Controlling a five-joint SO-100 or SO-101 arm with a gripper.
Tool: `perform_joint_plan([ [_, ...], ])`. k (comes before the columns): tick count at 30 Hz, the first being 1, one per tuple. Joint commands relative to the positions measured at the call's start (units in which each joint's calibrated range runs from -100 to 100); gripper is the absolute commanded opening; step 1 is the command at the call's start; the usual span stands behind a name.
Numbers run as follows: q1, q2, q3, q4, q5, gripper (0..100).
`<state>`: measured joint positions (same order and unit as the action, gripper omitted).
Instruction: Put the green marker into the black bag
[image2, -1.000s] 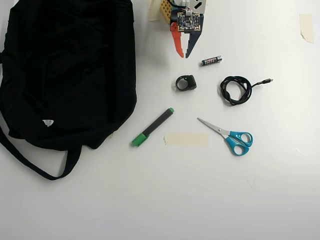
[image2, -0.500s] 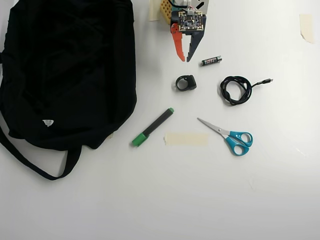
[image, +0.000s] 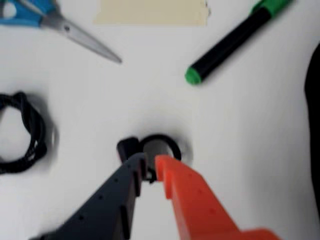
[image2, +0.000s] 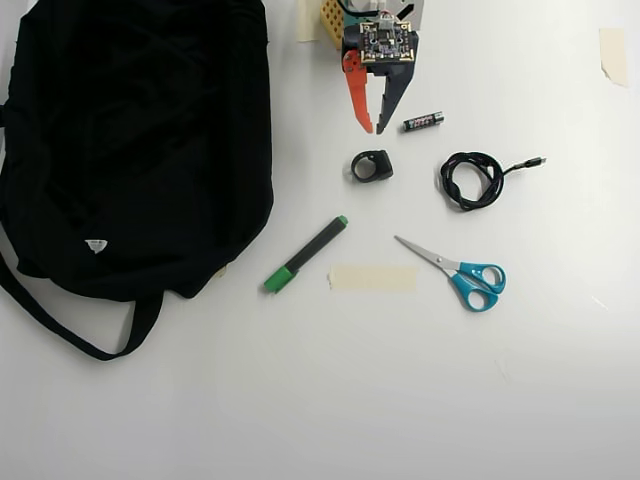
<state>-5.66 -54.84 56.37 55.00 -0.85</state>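
The green marker lies at an angle on the white table, its green cap toward the lower left, just right of the black bag. The bag fills the overhead view's upper left, its strap looping below. My gripper hangs at the top centre, well above the marker. Its orange and dark fingers nearly touch at the tips and hold nothing. In the wrist view the marker is at the upper right, far from the gripper, and the bag shows only as a dark sliver at the right edge.
A small black ring-shaped clip sits just below the fingertips. A battery, a coiled black cable, blue-handled scissors and a strip of beige tape lie to the right of the marker.
The gripper has slid a little down the overhead view toward the black clip. Nothing on the table has moved.
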Motion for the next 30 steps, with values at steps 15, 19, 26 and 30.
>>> perform_joint_plan([
  [15,0.35,10.27,-10.73,-7.37,-0.04,2],
  [19,0.35,12.51,-13.24,-7.37,-0.04,2],
  [26,1.92,15.83,-18.27,-7.37,-1.92,2],
  [30,1.92,18.24,-20.70,-7.37,-2.08,2],
])
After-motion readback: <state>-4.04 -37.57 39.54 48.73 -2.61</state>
